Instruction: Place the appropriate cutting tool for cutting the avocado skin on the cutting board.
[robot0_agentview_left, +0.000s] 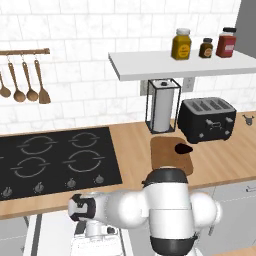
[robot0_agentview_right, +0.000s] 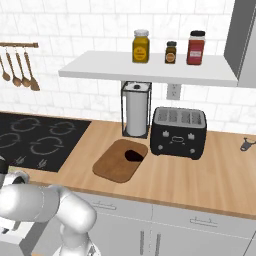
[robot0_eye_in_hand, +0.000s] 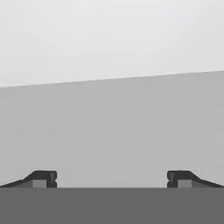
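The brown wooden cutting board (robot0_agentview_left: 169, 159) (robot0_agentview_right: 116, 165) lies on the counter in front of the paper towel holder. The dark avocado (robot0_agentview_left: 183, 148) (robot0_agentview_right: 133, 155) rests on the board's far right corner. The cutting tool is out of view. My arm is folded low in front of the counter, below its edge. In the hand view my gripper (robot0_eye_in_hand: 112, 178) is open, its fingertips (robot0_eye_in_hand: 43, 177) far apart with nothing between them, facing plain grey surfaces.
A black toaster (robot0_agentview_left: 207, 119) (robot0_agentview_right: 178, 131) stands right of the board, a paper towel holder (robot0_agentview_left: 163, 106) (robot0_agentview_right: 136, 110) behind it. A grey-black peeler (robot0_agentview_left: 247, 119) (robot0_agentview_right: 246, 144) lies far right. The black stove (robot0_agentview_left: 55, 160) (robot0_agentview_right: 35, 140) is left. A shelf (robot0_agentview_left: 180, 64) carries jars.
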